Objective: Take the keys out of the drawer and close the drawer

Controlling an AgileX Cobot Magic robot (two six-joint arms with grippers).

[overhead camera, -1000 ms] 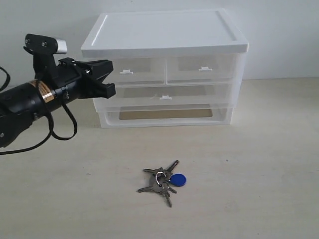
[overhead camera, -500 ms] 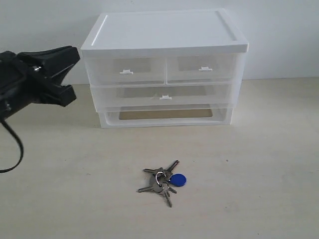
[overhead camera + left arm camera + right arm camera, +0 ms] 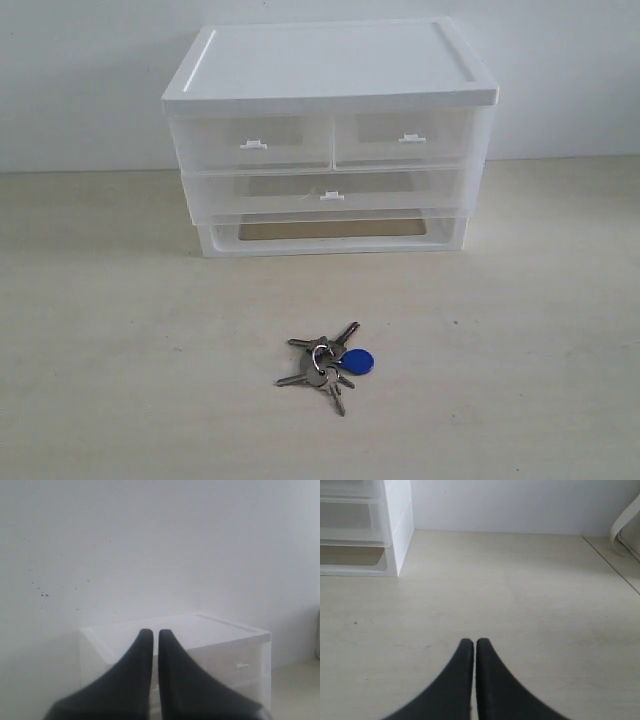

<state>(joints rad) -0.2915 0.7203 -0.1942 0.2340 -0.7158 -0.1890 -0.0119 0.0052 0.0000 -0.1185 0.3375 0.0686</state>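
The keys (image 3: 326,364), several silver ones on a ring with a round blue tag, lie on the table in front of the white-topped drawer unit (image 3: 330,62). The drawer (image 3: 252,144), the left half-width one with a small white tab, sits flush with the unit's front. No arm shows in the exterior view. In the left wrist view my left gripper (image 3: 151,633) is shut and empty, raised and facing the unit (image 3: 220,635) from a distance. My right gripper (image 3: 472,642) is shut with nothing in it, over bare table beside the unit (image 3: 395,525).
The right half-width drawer (image 3: 405,138) and the full-width drawer (image 3: 330,192) below also sit pushed in. A white wall stands behind the unit. A pale curved object (image 3: 625,527) lies at the table's edge in the right wrist view.
My left arm has pulled away from the unit's left side, moving left and out of the exterior view. The keys and drawers have not moved.
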